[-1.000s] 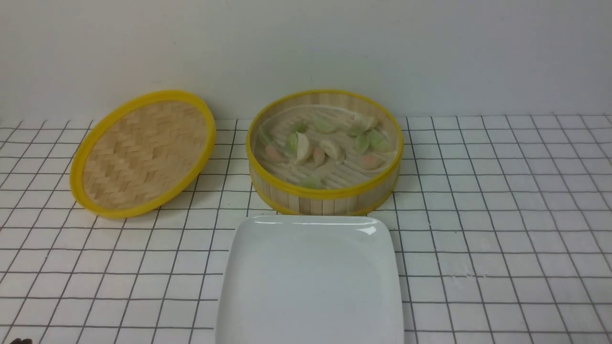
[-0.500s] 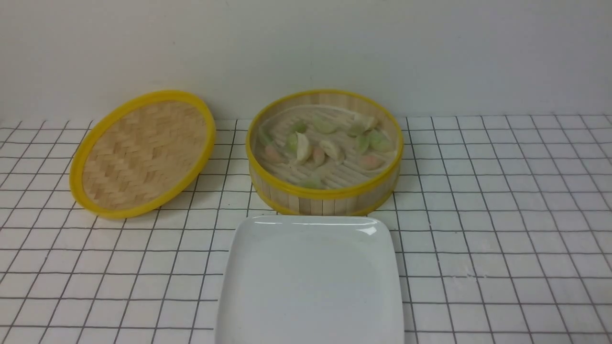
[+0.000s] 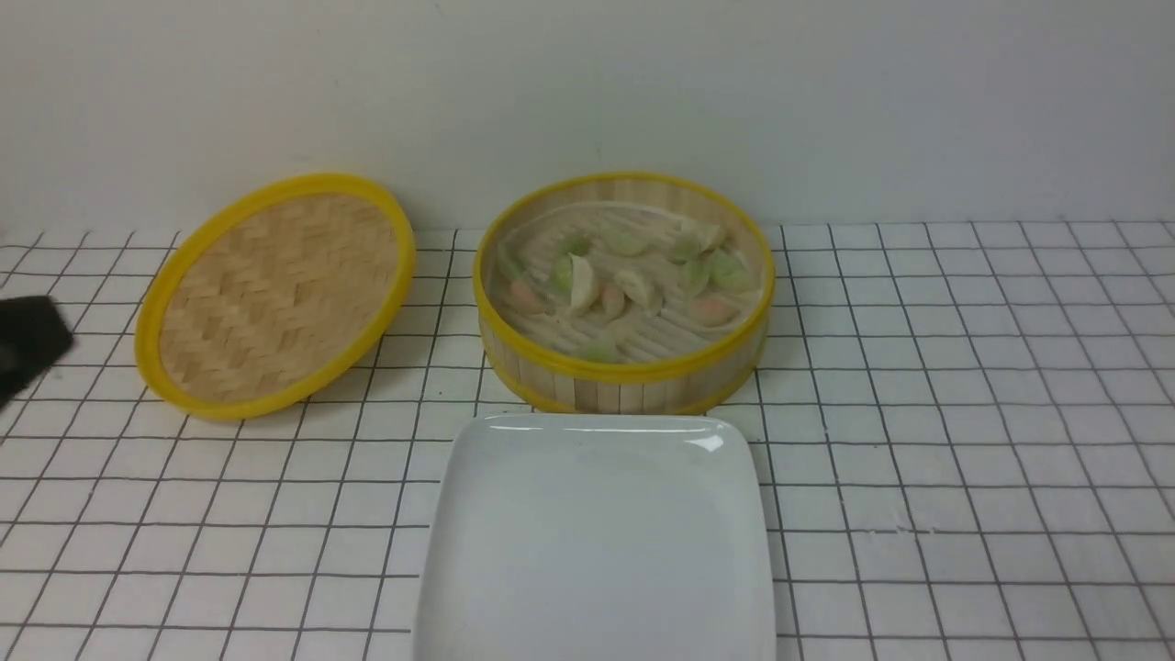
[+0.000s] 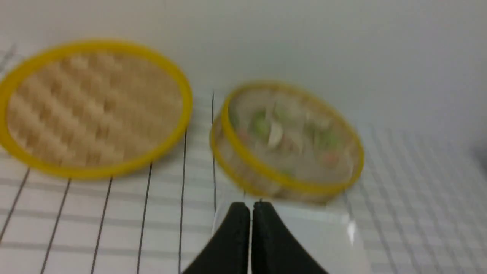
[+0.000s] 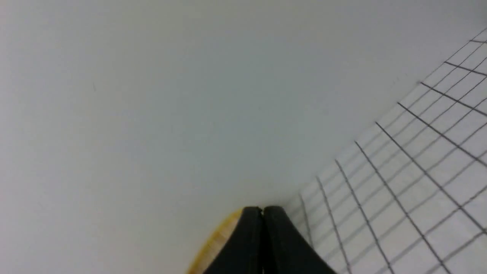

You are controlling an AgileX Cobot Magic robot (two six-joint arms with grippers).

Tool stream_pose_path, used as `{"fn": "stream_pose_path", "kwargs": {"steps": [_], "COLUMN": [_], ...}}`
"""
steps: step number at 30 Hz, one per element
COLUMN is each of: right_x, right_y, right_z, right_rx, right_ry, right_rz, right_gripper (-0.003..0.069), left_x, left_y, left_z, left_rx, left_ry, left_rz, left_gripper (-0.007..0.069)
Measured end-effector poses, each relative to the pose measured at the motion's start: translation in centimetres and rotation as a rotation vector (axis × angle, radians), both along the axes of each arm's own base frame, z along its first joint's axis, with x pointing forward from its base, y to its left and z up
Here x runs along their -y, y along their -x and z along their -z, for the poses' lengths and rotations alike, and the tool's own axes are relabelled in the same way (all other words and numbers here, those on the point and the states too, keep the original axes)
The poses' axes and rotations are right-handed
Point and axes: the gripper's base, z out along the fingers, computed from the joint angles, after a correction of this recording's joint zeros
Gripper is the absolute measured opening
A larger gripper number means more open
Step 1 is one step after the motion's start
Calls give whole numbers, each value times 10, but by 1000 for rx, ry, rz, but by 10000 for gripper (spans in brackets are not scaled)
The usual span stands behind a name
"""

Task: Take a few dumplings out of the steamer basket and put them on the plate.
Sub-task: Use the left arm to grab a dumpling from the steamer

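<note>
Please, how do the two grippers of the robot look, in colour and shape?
Both the left gripper and the right gripper have two matte black fingers, broad at the base and narrowing to rounded tips. No cables or markings show on them.

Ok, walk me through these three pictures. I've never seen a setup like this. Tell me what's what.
This is a robot with two arms, each ending in a two-fingered gripper. The wide picture looks forward from between the arms; the other two come from cameras on the wrists. On the gridded table stand a steamer basket holding the dumplings, its woven lid to its left, and a white plate in front, with no dumplings on it yet. The left gripper and the right gripper are both shut and hold nothing.
</note>
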Motion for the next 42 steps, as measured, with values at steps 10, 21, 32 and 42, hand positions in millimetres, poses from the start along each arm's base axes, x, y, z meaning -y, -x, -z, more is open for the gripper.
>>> {"fn": "stream_pose_path", "kwargs": {"steps": [10,21,32,42], "right_x": [-6,-28,-23,-23], "right_y": [1,-53,-100,-102], "right_z": [-17,-98,-107,-108], "right_rx": [-21,-786,-1040,-1018], "right_ry": [71,626,703,708], "right_rz": [-69,-554,-650,-636], "right_gripper": [-10,-10,-10,-10], "left_x": [35,121,151,169], "left_y": [-158,-253,-335,-363], "left_z": [47,59,113,178], "left_rx": [-503,-498,-427,-347], "left_ry": [-181,-388,-380,-450], "left_rz": [362,549,592,645], "left_gripper": [-6,-6,64,425]}}
